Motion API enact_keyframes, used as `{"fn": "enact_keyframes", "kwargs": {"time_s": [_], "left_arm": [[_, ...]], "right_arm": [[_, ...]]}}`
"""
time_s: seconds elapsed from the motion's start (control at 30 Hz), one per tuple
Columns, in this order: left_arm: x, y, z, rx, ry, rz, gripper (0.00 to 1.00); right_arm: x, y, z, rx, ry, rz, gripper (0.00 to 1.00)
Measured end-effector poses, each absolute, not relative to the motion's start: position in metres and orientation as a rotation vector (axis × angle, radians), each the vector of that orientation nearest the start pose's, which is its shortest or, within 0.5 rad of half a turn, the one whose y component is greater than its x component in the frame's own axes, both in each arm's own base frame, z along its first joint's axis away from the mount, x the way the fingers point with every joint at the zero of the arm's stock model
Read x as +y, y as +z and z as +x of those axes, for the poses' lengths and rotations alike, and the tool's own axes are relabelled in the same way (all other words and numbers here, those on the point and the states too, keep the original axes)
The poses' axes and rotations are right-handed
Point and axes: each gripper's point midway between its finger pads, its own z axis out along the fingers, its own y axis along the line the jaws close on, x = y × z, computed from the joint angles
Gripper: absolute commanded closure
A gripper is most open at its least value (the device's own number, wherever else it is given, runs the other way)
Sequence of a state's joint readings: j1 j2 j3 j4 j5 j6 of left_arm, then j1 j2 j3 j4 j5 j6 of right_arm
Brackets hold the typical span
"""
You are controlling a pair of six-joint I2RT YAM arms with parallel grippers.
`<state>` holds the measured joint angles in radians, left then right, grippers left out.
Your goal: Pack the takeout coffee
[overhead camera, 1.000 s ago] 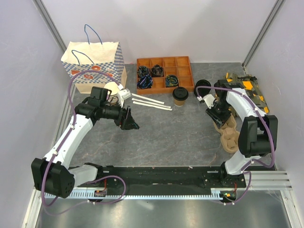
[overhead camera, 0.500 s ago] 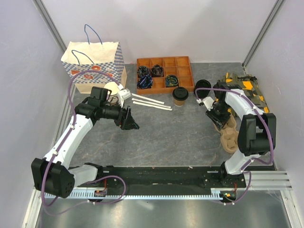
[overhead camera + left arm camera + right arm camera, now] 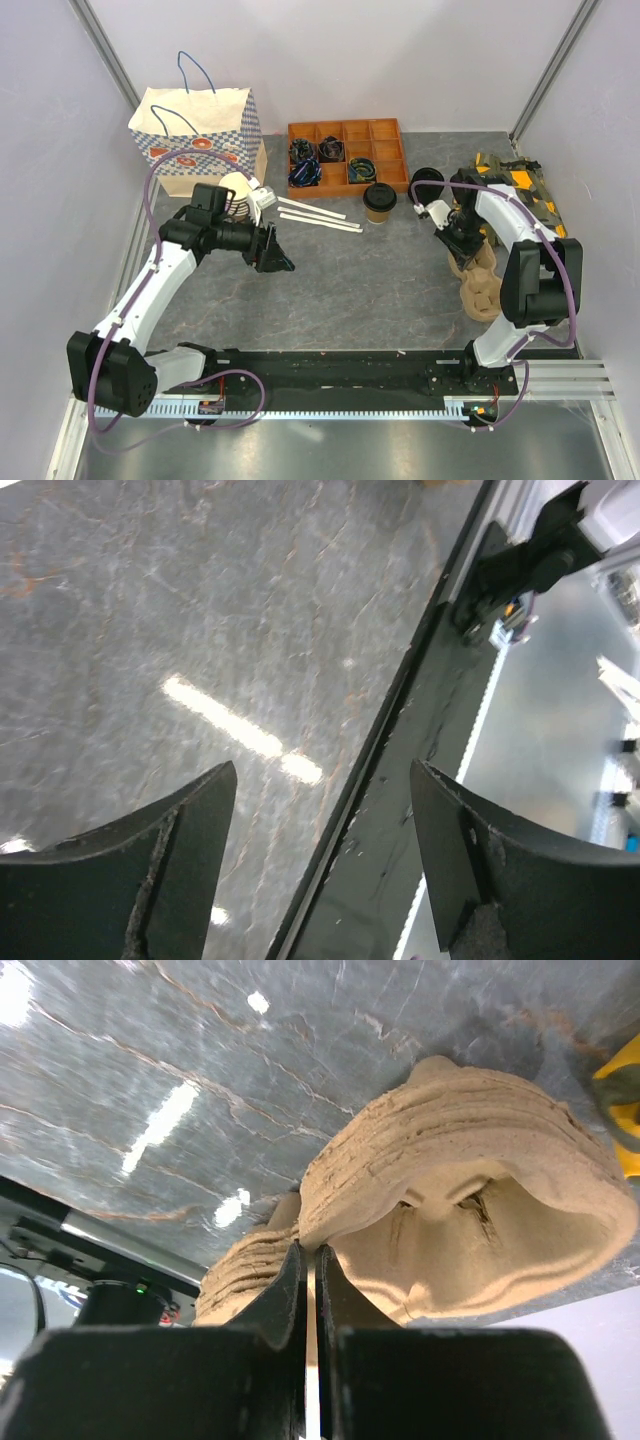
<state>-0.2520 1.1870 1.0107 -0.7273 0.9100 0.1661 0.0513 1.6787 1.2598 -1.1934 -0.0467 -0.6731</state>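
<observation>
1. Takeout coffee (image 3: 379, 203): upright on worktop (image 3: 360, 280), lid on, just in front of wooden tray (image 3: 346, 155).
2. My L hand (image 3: 322, 775): open, holding nothing.
3. My R hand (image 3: 308, 1260): pinched on rim of pulp carrier stack (image 3: 460, 1210).

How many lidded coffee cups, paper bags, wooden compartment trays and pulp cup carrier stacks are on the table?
Lidded coffee cup: 1
Paper bag: 1
Wooden compartment tray: 1
Pulp cup carrier stack: 1
Total: 4
</observation>
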Motion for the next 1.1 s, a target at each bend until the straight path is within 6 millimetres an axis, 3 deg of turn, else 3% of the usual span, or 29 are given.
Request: {"fn": "enact_keyframes", "kwargs": {"time_s": [0.17, 0.37, 0.57, 0.73, 1.1], "left_arm": [[-0.204, 0.188, 0.208, 2.179, -1.243, 0.774, 0.27], [-0.234, 0.18, 0.197, 2.168, -1.35, 0.719, 0.28], [-0.269, 0.179, 0.201, 2.156, -1.424, 0.596, 0.2], [-0.308, 0.172, 0.211, 2.196, -1.491, 0.439, 0.19], [-0.401, 0.127, 0.196, 2.449, -1.547, 0.246, 0.25]], "right_arm": [[0.01, 0.096, 0.263, 2.917, 0.172, -1.094, 1.0], [0.041, 0.102, 0.261, 2.884, 0.289, -1.102, 1.0], [0.065, 0.103, 0.258, 2.867, 0.33, -1.11, 1.0], [0.081, 0.105, 0.255, 2.839, 0.336, -1.088, 1.0], [0.103, 0.097, 0.253, 2.847, 0.355, -0.973, 1.0]]}}
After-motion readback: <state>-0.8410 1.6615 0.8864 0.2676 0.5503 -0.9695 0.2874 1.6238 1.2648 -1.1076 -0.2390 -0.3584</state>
